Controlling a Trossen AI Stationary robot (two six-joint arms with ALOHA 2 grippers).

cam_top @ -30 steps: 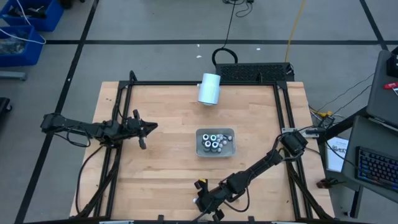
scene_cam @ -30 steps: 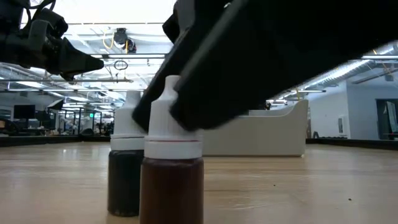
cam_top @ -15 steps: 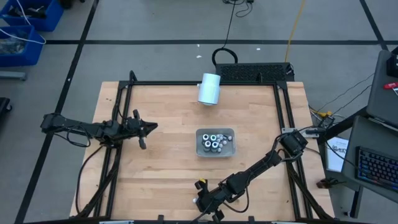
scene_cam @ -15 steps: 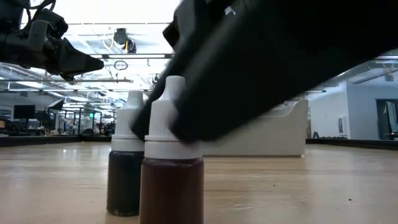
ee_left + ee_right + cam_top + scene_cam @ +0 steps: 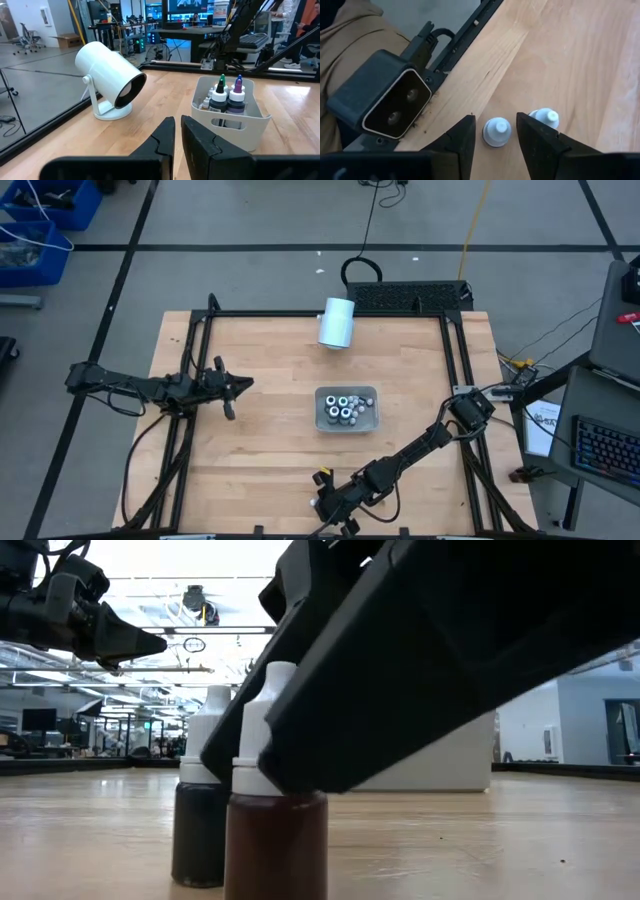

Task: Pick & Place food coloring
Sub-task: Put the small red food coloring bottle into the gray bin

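Table (image 5: 260,430): wooden top, both arms over it.
White cylinder (image 5: 337,323): standing at the far edge, untouched.
Grey tray (image 5: 347,392): mid-table, most of the food coloring (image 5: 345,408) standing inside.
Left gripper (image 5: 238,385): waiting left of the tray, fingers nearly closed, nothing held.
Right gripper (image 5: 495,132): at the near edge, fingers apart, straddling one white-capped bottle (image 5: 496,132), not clamped.
Second bottle (image 5: 543,118): just beside it, outside the fingers.
Progress: two bottles (image 5: 275,840) out on the table; by my reading many remain in the tray.
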